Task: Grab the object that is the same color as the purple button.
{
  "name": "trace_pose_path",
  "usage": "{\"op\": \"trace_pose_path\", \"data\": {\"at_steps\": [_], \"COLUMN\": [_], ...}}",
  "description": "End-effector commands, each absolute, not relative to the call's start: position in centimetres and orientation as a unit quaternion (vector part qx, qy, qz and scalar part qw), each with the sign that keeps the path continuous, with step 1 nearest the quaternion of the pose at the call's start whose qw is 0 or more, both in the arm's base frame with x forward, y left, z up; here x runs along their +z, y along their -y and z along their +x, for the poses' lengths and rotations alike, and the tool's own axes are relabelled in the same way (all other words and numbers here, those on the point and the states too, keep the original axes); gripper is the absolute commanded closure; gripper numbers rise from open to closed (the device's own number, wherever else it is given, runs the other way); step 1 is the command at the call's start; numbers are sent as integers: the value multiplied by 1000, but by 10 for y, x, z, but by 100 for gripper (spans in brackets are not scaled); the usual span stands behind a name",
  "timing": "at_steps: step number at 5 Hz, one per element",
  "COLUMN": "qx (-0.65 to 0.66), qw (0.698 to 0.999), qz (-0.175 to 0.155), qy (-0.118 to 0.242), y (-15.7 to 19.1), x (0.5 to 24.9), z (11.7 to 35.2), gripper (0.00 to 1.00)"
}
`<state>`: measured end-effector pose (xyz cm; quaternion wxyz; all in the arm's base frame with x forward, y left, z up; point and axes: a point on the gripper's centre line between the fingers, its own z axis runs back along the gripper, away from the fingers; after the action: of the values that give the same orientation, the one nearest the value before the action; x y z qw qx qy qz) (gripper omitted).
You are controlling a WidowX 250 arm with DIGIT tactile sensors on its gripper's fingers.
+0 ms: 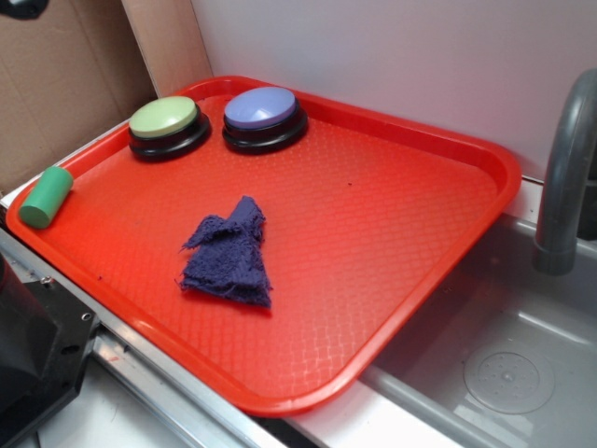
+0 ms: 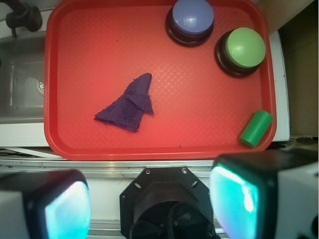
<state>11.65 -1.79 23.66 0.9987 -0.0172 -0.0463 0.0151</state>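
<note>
Meanwhile, the pincer (image 2: pixel 149 209) hangs wide open and empty high above the desk, the purple cloth (image 2: pixel 128 106) lying flat ahead of it on the red tray (image 2: pixel 75 149), the purple button (image 2: pixel 190 19) beyond.

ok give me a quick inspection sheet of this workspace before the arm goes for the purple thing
Surface: red tray, textured, on a counter edge.
Job's things: purple cloth lies crumpled near the tray's middle, apart from everything else; purple button stands at the far rim, beside the green button.
Clutter: green cylinder lies on its side at the tray's rim.
Gripper: gripper hangs over the counter off the tray, open, holding nothing.
Cables: nothing seen.
Surroundings: grey sink with faucet beside the tray; cardboard and a white wall behind.
</note>
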Motion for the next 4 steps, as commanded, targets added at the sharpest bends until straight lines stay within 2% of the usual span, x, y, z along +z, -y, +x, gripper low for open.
{"op": "trace_pose_path", "data": {"at_steps": [1,3,4], "qx": [15,139,201], "qw": [999,986,975], "qz": [-17,-58,-64], "qy": [46,64,70], "y": [18,29,29], "x": [237,187,161], "z": [117,140,154], "gripper": [0,0,0]}}
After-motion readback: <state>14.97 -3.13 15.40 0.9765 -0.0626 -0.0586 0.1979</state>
